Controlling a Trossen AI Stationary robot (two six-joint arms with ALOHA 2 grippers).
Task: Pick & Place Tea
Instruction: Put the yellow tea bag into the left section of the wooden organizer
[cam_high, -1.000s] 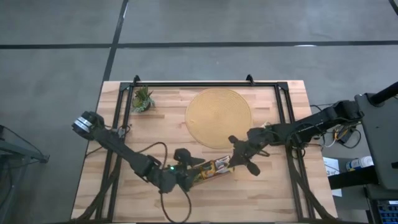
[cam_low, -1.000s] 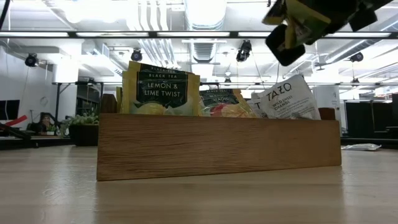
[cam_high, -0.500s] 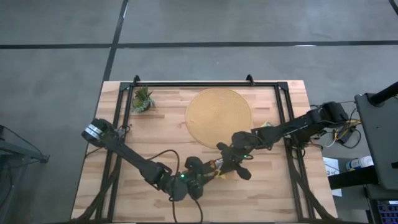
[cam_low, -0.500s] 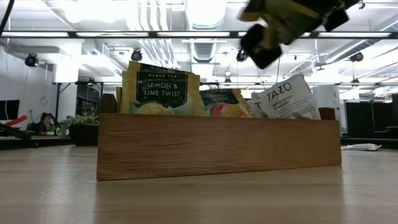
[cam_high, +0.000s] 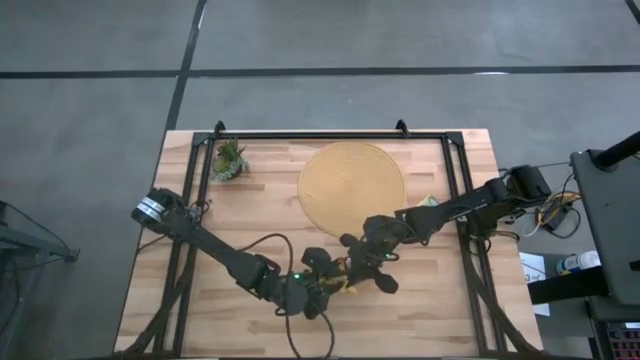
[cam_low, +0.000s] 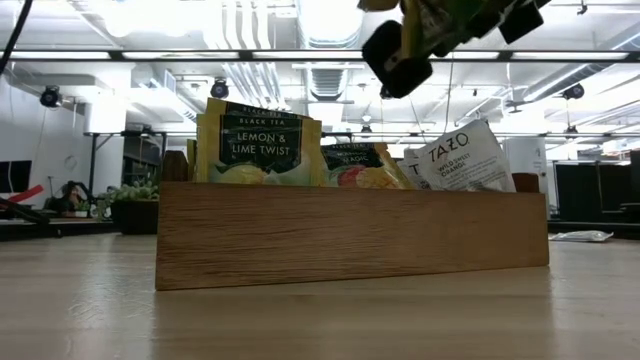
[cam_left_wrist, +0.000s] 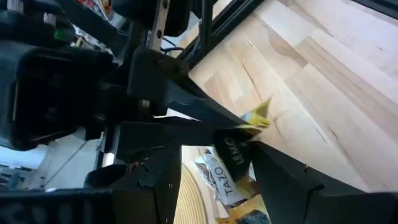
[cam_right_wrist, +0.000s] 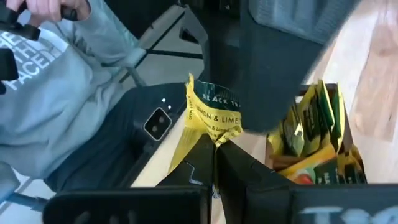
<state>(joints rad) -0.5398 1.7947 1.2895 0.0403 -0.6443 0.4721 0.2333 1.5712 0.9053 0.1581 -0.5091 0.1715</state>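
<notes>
The tea sachets stand upright in a brown wooden tray (cam_low: 350, 235), which both grippers mostly hide in the high view (cam_high: 345, 285). My right gripper (cam_high: 362, 265) is shut on a yellow lemon-and-lime sachet (cam_right_wrist: 211, 115) and hangs above the tray in the low view (cam_low: 420, 35). My left gripper (cam_high: 322, 283) is open at the sachet my right gripper holds. Its fingers (cam_left_wrist: 286, 180) stand either side of that sachet; I cannot tell if they touch. My right gripper pinches the yellow sachet between its two fingers at one corner (cam_right_wrist: 215, 139). The rest of the sachet sticks out past the fingertips. It is lifted clear, above the tray and the other sachets.
A round tan mat (cam_high: 352, 188) lies beyond the tray, and a small green plant (cam_high: 229, 160) stands at the far left corner. A black frame rail (cam_high: 455, 190) borders the table. A person in a grey top (cam_right_wrist: 68, 93) is near the table.
My right gripper, holding the yellow sachet, has moved toward the table's left and slightly nearer, passing above the tray. My left gripper has moved right, up to the yellow sachet. The sachets in the tray have stayed put.
</notes>
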